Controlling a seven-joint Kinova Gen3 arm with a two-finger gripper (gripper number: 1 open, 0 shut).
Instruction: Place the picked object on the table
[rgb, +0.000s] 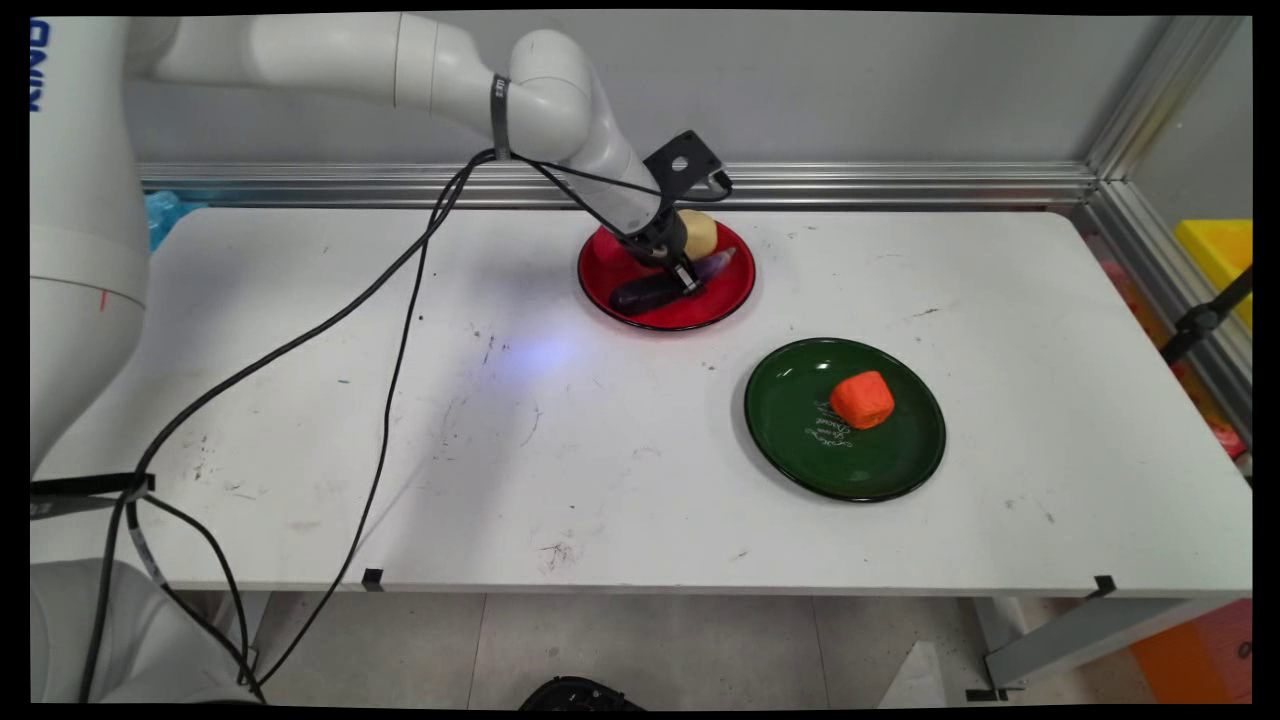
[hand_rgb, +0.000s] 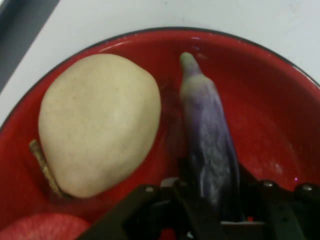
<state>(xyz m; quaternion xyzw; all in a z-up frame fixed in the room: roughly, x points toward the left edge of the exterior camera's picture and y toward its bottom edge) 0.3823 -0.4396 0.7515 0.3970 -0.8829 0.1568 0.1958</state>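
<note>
The white table (rgb: 620, 460) carries two plates. The green plate (rgb: 880, 470) sits toward the near right with an orange block (rgb: 861, 399) on it, well apart from the arm. The red plate (rgb: 715, 300) lies farther back, near the far edge at the middle, and everything the arm is busy with is on it.

On the red plate, a pale, rounded potato-like piece (hand_rgb: 97, 125) lies on the far side, with a purple eggplant (hand_rgb: 207, 145) just beside it; in the hand view only a narrow strip of red shows between them, and I cannot tell whether they touch. A reddish thing (hand_rgb: 42, 227) shows at that view's lower left corner; too little is visible to name it.

The gripper (rgb: 684, 277) is down at the plate with its two fingers shut at the eggplant's middle. It appears to be pressed against it, though the contact itself is partly hidden by the linkage.

The hold looks doubtful: the long tapering end with the green tip sticks out unsupported, so the smooth, rounded body could pivot or slip out. Its closeness to the pale piece means any swing could knock that piece, and downward pressure near the rim could tip or drag the red plate.
</note>
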